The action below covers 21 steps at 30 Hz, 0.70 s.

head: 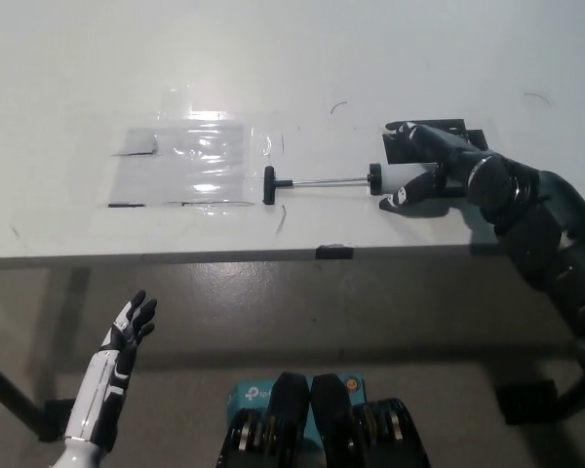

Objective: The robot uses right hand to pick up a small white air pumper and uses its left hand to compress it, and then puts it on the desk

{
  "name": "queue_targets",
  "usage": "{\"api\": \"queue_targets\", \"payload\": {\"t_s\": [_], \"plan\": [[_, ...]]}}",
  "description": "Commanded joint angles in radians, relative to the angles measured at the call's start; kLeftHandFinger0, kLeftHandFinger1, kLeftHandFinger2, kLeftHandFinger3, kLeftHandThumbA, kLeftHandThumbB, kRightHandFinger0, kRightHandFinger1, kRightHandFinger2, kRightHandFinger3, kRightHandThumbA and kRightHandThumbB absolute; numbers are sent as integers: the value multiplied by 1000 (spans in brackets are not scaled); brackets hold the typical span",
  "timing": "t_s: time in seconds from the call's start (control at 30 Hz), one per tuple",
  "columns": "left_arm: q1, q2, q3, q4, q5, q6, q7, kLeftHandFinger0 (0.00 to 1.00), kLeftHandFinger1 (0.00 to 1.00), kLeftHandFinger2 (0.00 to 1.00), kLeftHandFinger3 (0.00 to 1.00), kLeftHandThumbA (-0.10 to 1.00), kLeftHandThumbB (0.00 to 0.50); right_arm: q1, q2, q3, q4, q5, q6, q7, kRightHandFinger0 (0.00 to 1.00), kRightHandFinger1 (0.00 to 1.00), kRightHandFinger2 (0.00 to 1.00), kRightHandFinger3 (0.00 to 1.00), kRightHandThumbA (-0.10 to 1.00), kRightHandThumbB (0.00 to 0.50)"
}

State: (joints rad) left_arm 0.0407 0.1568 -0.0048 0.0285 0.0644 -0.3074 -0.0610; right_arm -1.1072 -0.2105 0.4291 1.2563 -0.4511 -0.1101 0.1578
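At right of center on the desk (78, 68) the pump (346, 180) is lying flat, rod extended toward picture left; your right hand (431, 166) is coming down open over its barrel, not yet lifting. Left hand (129, 331), fingers spread, is waiting lower left to press.

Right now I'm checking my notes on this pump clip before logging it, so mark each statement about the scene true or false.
1. The air pumper lies on the white desk with its rod pulled out toward the T-handle. True.
2. The right hand has lifted the pumper clear of the desk. False: the hand is coming down open over the white barrel, which lies on the desk.
3. The left hand is pressing the T-handle. False: it hangs below the desk edge, open, far from the pumper.
4. A clear plastic sheet lies flat at the T-handle end of the pumper. True.
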Motion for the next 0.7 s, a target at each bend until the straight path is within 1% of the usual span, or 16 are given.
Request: {"api": "queue_targets", "payload": {"t_s": [0.0,0.03,0.1,0.13,0.17,0.2,0.23,0.27,0.3,0.33,0.37,0.4,0.47,0.57,0.6,0.67], "plan": [[-7,20,7,-33,-8,-16,-10,1000,1000,1000,1000,1000,97,-74,-20,30,17,-42,-6,-22,1000,1000,1000,1000,972,389],[-8,21,7,-33,-4,-18,-8,1000,1000,1000,1000,1000,99,-77,-20,44,29,-53,-9,-24,1000,1000,1000,1000,966,394],[-9,22,10,-33,4,-19,-3,1000,1000,1000,1000,1000,107,-81,-15,51,48,-56,0,-34,1000,1000,1000,1000,848,409],[-7,22,12,-33,-1,-17,-4,1000,1000,1000,1000,1000,110,-86,-11,91,61,-96,20,-56,644,771,820,859,604,359],[-4,22,14,-38,-1,-12,-3,1000,1000,1000,1000,1000,119,-85,-5,123,68,-130,40,-89,296,442,551,602,57,269],[-10,25,18,-40,-3,-5,-3,1000,1000,1000,1000,1000,120,-86,-3,142,76,-143,33,-123,120,272,391,463,-69,268],[-11,25,20,-40,-8,-1,-4,1000,1000,1000,1000,1000,119,-81,-4,165,83,-157,30,-147,2,187,379,371,-100,232],[-17,28,23,-39,-15,2,-7,1000,1000,1000,1000,1000,120,-83,-2,179,90,-163,28,-150,0,227,507,406,-100,230],[-20,29,25,-39,-21,3,-8,1000,1000,1000,1000,1000,121,-83,-1,191,96,-166,26,-152,10,401,773,573,-100,220],[-20,29,25,-38,-25,1,-9,1000,1000,1000,1000,1000,126,-80,-2,202,99,-168,22,-152,20,513,915,708,-100,209],[-12,29,25,-40,-26,0,-10,1000,1000,1000,1000,1000,114,-73,-1,205,98,-167,19,-155,3,556,978,807,-100,199],[1,30,24,-43,-27,-3,-11,1000,1000,1000,1000,1000,111,-61,1,209,97,-166,16,-159,0,572,1000,868,-100,192],[-3,28,26,-39,-32,5,-10,1000,1000,1000,1000,1000,106,-55,-3,209,89,-163,0,-180,0,549,947,895,-100,186],[-2,29,29,-46,-38,12,-11,1000,1000,1000,1000,1000,99,-50,-6,205,85,-162,-21,-216,8,604,1000,971,-100,159],[-1,29,29,-47,-40,15,-11,1000,1000,1000,1000,1000,97,-47,-7,200,85,-159,-27,-220,28,658,1000,1000,-100,160],[-1,27,32,-49,-43,18,-11,1000,1000,1000,1000,1000,92,-43,-10,190,77,-153,-48,-234,52,663,982,971,-100,176]]}}
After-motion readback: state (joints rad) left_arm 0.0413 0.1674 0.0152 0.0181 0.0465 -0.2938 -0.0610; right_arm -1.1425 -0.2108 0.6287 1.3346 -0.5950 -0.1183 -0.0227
